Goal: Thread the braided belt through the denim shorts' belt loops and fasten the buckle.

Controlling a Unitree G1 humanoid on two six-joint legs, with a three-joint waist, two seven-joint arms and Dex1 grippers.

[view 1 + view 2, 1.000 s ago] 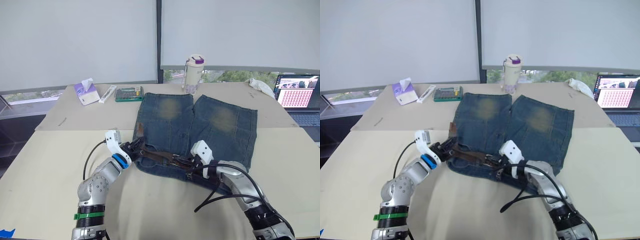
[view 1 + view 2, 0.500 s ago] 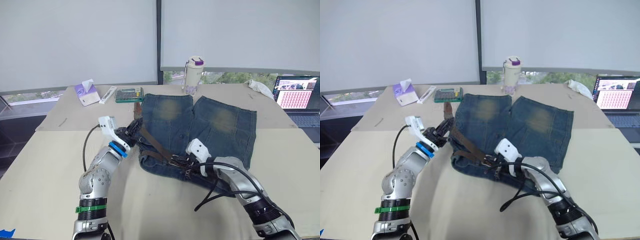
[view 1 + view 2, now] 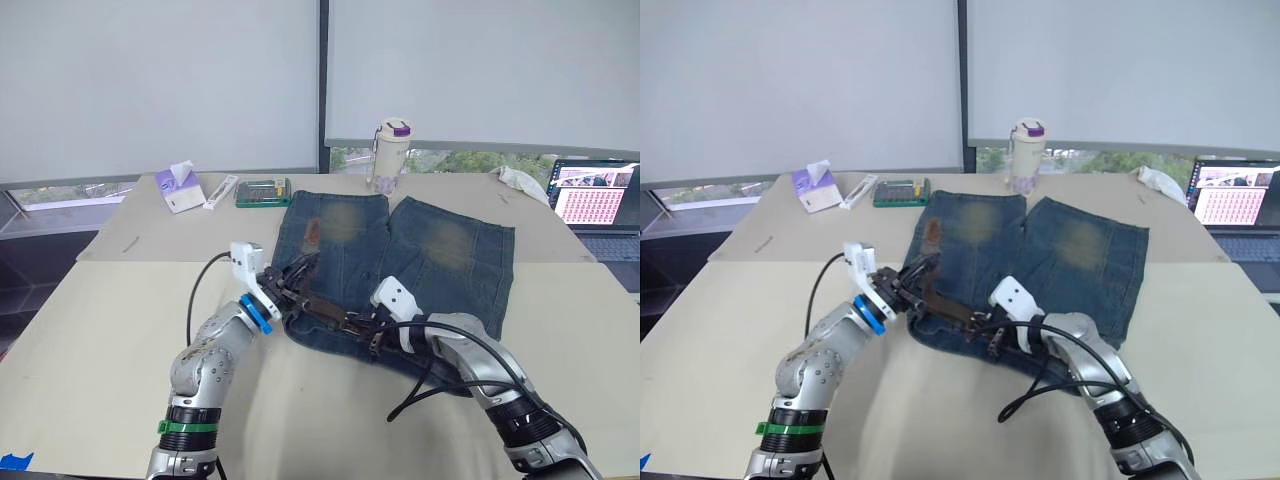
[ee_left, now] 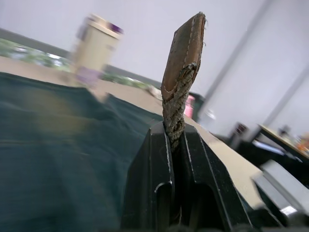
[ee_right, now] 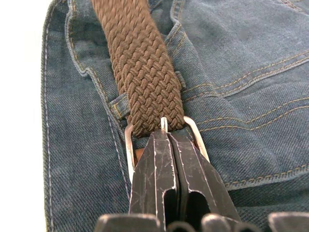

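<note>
Right wrist view: the right gripper [image 5: 164, 137] is pinched tight on the buckle [image 5: 129, 145], its two black fingers closed at the prong, with the silver frame showing on either side of them. Straight ahead of the fingertips the braided belt [image 5: 140, 72] runs away over the waistband of the denim shorts [image 5: 251, 111], passing one of the belt loops [image 5: 119, 105] just beside the buckle.

In the left wrist view the left gripper [image 4: 175, 133] is clamped on the belt's tapered tip, which stands up between and beyond its fingers; dark denim spreads behind the claw, and a pale tumbler with a purple lid [image 4: 94, 48] lies farther off.

From the head camera, the shorts lie flat on the tan table [image 3: 90, 330], waistband toward the robot, legs pointing away. The two grippers sit close to the waistband, the left at its left end, the right nearer the middle, with the brown strap stretched between them. Beyond the shorts stand a tissue pack [image 3: 176, 187] and a laptop [image 3: 598, 200].
</note>
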